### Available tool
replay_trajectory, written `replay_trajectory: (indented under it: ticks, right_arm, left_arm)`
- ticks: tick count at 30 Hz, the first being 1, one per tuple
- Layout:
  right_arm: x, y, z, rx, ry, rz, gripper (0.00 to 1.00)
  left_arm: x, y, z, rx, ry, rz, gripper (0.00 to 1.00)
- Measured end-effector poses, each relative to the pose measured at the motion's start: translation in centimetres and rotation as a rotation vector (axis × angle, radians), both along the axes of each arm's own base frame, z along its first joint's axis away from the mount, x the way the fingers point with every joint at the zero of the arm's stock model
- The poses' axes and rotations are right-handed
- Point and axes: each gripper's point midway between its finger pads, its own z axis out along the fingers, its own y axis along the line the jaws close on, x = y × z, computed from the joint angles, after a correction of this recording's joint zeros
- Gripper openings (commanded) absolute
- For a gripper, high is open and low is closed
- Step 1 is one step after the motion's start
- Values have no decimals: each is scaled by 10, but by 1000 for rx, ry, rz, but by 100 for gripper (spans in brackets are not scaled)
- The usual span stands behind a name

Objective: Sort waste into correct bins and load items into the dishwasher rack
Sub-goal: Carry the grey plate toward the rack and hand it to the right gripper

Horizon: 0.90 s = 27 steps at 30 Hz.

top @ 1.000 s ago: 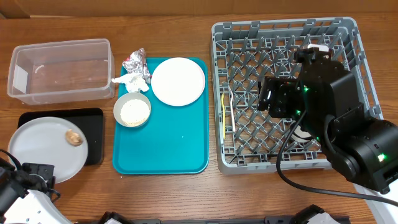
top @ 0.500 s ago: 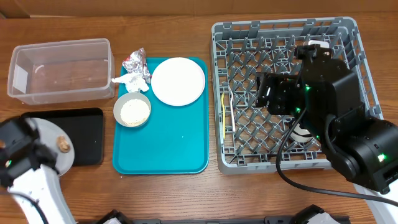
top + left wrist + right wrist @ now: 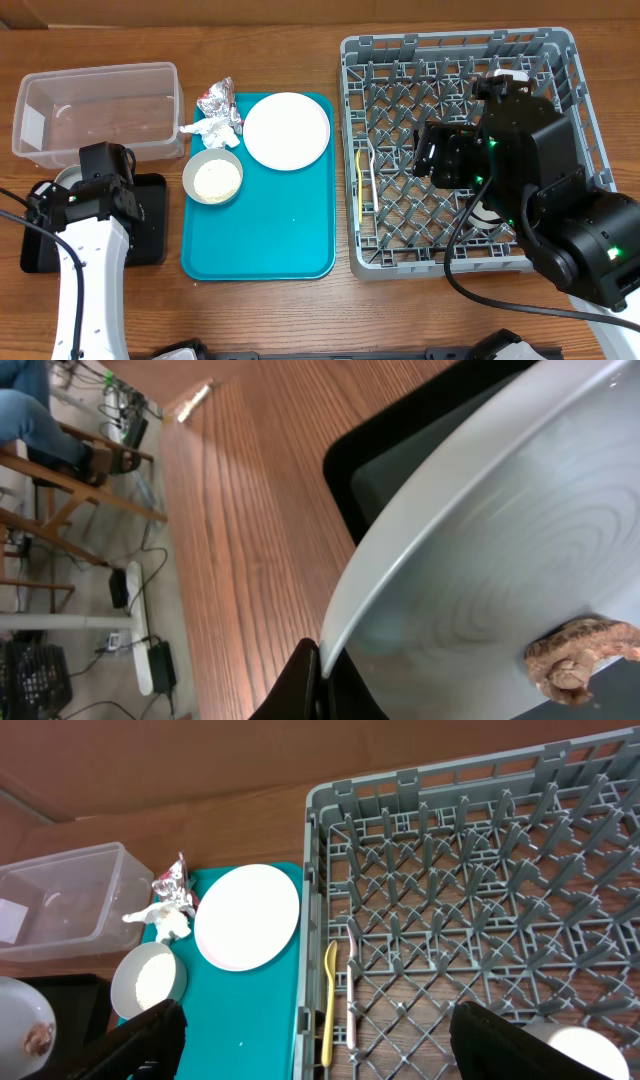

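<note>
While the left pincer [image 3: 322, 678] clamps the tilted grey plate [image 3: 470, 560], brown scrap [image 3: 575, 655] aboard, over the black tray [image 3: 400, 450], the right pincer [image 3: 325, 1040] gapes empty, well right of that tray.

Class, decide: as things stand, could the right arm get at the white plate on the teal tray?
Probably yes: the right gripper hangs open above the rack, and nothing covers the white plate.

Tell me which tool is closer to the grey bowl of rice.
Left. The left tool, clamped on the rim of the grey plate over the black tray, sits just left of the bowl. The right tool hangs open over the dishwasher rack, across the teal tray.
</note>
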Motion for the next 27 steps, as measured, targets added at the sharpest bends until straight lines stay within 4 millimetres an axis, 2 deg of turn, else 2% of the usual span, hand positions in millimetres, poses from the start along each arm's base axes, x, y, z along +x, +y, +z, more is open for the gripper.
replay_trajectory:
  ticks: [4, 6, 8, 10, 15, 19, 21, 24, 27]
  right_arm:
    - [0, 0, 0, 0, 0, 0, 88]
    - [0, 0, 1, 2, -3, 0, 88]
    - [1, 1, 1, 4, -6, 0, 88]
    - [1, 1, 2, 4, -7, 1, 88]
    - [2, 1, 3, 8, -14, 1, 88]
    - [2, 1, 3, 8, -14, 0, 88]
    - [2, 1, 3, 8, -14, 1, 88]
    - [2, 1, 3, 8, -15, 1, 89]
    - [2, 3, 3, 14, -14, 7, 90]
  left_arm:
    - [-11, -3, 14, -2, 43, 16, 4]
    - [4, 2, 26, 40, -32, 15, 4]
    - [9, 4, 32, 58, -43, 6, 4]
    - [1, 2, 32, 51, -1, 9, 4]
    - [1, 3, 32, 55, -4, 16, 4]
    - [-9, 0, 32, 41, 42, 22, 4]
    - [-15, -3, 39, 21, 65, 28, 4]
    - [-7, -8, 76, -15, -6, 11, 4]
    - [22, -17, 111, -84, -164, -96, 4]
